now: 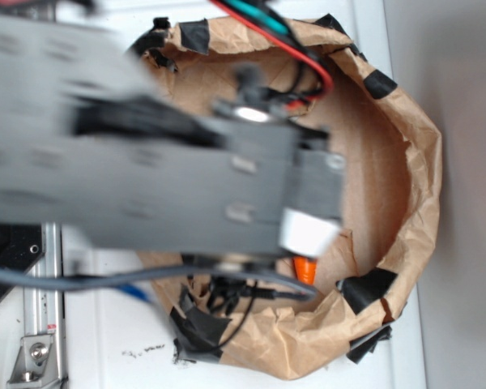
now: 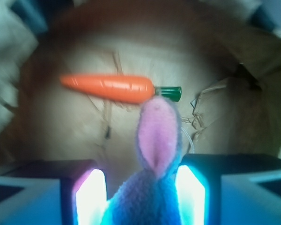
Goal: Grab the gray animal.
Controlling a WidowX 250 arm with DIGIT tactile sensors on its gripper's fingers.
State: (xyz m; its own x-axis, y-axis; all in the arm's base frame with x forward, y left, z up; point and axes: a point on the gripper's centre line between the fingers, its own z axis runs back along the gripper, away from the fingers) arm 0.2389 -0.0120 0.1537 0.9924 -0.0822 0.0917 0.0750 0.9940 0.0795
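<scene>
My fingers (image 2: pixel 140 197) sit either side of the gray animal (image 2: pixel 152 187) inside the paper bag (image 1: pixel 413 203) — its pink ear points up toward the carrot (image 2: pixel 110 87). Whether they've closed on it I can't tell — squeezing and lifting appear to remain.

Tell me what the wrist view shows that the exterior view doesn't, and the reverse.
Only the wrist view shows the gray animal, its pink-lined ear upright between the lit fingers of the end effector, and the whole carrot beyond it. Only the exterior view shows the arm over the paper bag's taped rim and the white table. Both show the bag's brown inside and at least part of the carrot.
</scene>
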